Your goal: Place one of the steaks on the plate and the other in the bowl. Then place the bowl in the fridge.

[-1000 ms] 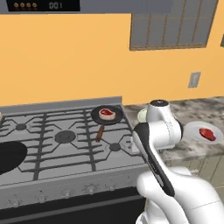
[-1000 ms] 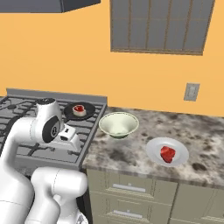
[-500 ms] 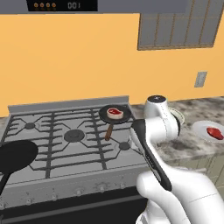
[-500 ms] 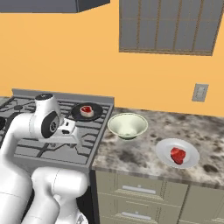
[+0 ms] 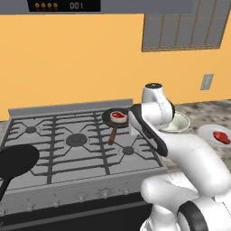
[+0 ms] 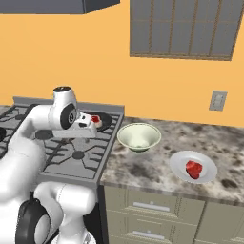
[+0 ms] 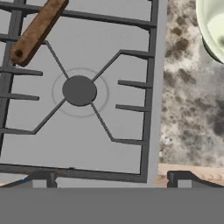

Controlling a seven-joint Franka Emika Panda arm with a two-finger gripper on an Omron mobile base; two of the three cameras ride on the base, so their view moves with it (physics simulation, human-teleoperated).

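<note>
One steak point(image 5: 118, 115) point(image 6: 95, 119) lies in a small black pan point(image 5: 108, 120) with a wooden handle point(image 7: 37, 28) on the stove's back right burner. The other steak point(image 5: 221, 136) point(image 6: 193, 168) rests on the white plate point(image 5: 208, 131) point(image 6: 180, 161) on the counter. Between them stands the pale bowl point(image 5: 180, 122) point(image 6: 139, 136) point(image 7: 214, 26), with nothing in it. My gripper point(image 7: 110, 180) hangs open above the front right burner point(image 7: 79, 90), beside the pan handle, with nothing between its fingers.
A large black pan point(image 5: 16, 160) sits at the stove's front left. Marbled counter point(image 7: 192, 96) point(image 6: 157, 167) runs right of the stove, with drawers below it. An orange wall and a shuttered window stand behind.
The whole picture has shifted a little, so the base has driven. My arm has lifted higher above the stove. The gripper stays open, and the steaks, the bowl and the plate have not moved.
</note>
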